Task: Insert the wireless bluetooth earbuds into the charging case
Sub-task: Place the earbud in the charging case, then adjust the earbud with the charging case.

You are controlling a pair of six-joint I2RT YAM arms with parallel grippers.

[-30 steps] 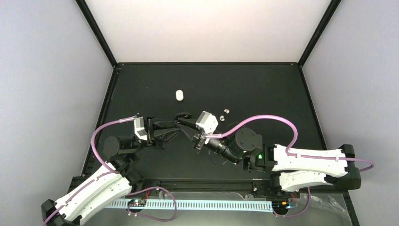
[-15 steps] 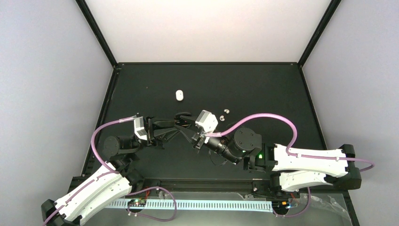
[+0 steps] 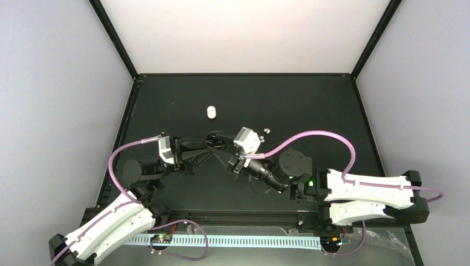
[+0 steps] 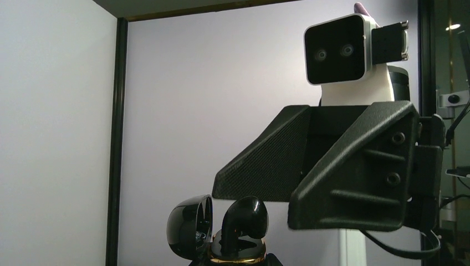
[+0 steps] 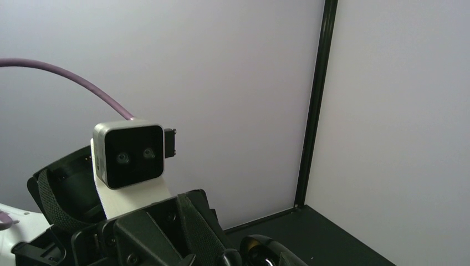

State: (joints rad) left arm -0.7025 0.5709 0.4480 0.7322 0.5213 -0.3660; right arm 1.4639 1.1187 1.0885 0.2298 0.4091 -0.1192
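Now, your left gripper (image 3: 212,144) is clamped on black charging case (image 4: 237,257), held up mid-table (image 3: 310,105), lid (image 4: 190,226) swung open. 1 black earbud (image 4: 244,217) stands upright in case. Your right gripper (image 3: 231,159) sits just beside case, facing left one; fingers hidden, so cannot tell if apart or together. 2 white earbuds lie on table beyond right wrist, white oval item (image 3: 211,112) farther back.

**Q:** What faces the tool?
**A:** The left arm (image 5: 155,230), black, low and left of the tool's axis. It carries a white camera housing (image 5: 130,155) with two lenses. A purple cable (image 5: 61,72) arcs above it.

**Q:** And below the axis?
**A:** A glossy black rounded object (image 5: 261,250), partly cut off and not identifiable. A black frame post (image 5: 313,105) stands to the right, beyond it.
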